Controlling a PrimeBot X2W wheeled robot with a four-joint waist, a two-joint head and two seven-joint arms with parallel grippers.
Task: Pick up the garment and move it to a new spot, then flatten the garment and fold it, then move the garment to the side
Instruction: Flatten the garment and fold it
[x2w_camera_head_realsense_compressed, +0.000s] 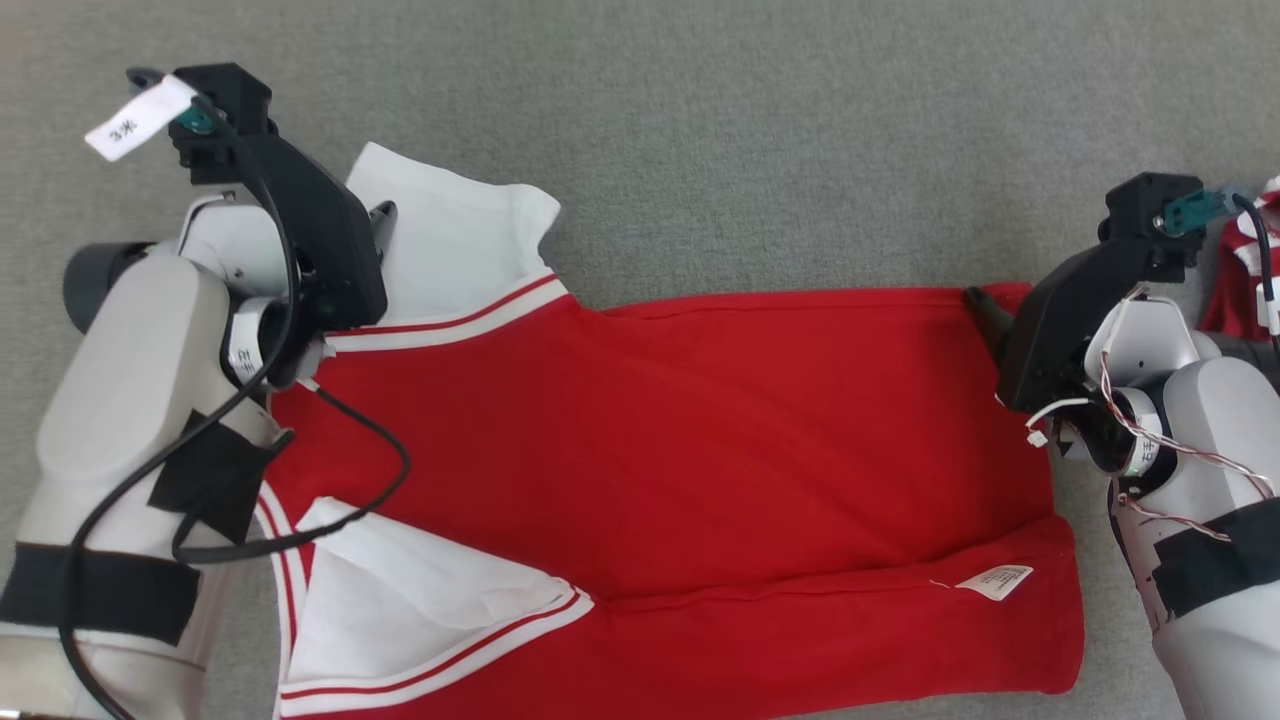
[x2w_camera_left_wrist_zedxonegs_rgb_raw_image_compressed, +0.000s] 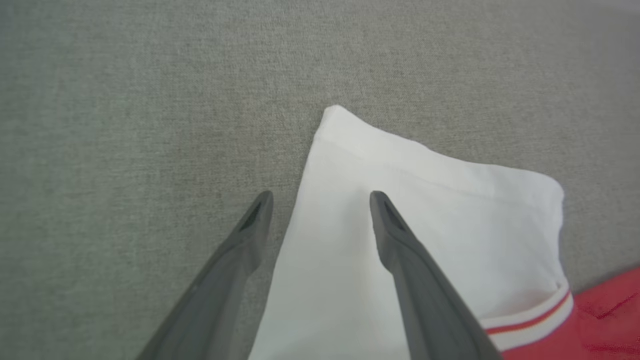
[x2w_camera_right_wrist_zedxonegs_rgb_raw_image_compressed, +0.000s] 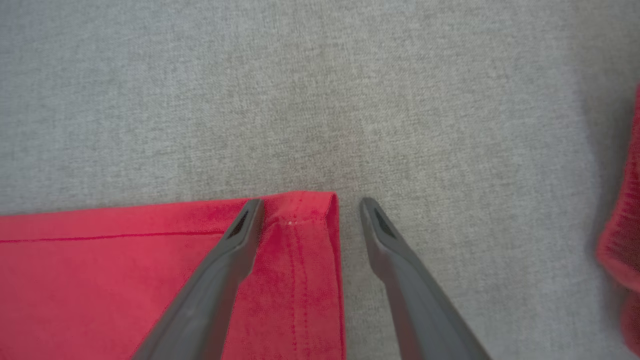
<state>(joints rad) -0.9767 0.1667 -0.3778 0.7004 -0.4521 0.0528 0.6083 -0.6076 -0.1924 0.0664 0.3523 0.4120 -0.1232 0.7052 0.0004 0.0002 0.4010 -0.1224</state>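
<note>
The garment (x2w_camera_head_realsense_compressed: 680, 440) is a red shirt with white sleeves, lying spread flat on the grey cloth surface, its length running left to right. My left gripper (x2w_camera_head_realsense_compressed: 375, 225) hovers open over the far white sleeve (x2w_camera_left_wrist_zedxonegs_rgb_raw_image_compressed: 425, 210). In the left wrist view, the left gripper (x2w_camera_left_wrist_zedxonegs_rgb_raw_image_compressed: 322, 197) straddles that sleeve's left edge, one finger over the grey surface and one over the white cloth. My right gripper (x2w_camera_head_realsense_compressed: 985, 310) is open at the far right hem corner (x2w_camera_right_wrist_zedxonegs_rgb_raw_image_compressed: 300, 250). In the right wrist view, the right gripper (x2w_camera_right_wrist_zedxonegs_rgb_raw_image_compressed: 312, 202) has one finger over the red cloth and one beside it. Neither holds anything.
Another red and white cloth (x2w_camera_head_realsense_compressed: 1245, 270) lies at the right edge, also seen as a red cloth (x2w_camera_right_wrist_zedxonegs_rgb_raw_image_compressed: 625, 250) in the right wrist view. A white care label (x2w_camera_head_realsense_compressed: 995, 580) sticks out near the garment's lower right. Bare grey surface (x2w_camera_head_realsense_compressed: 750, 130) stretches beyond the garment.
</note>
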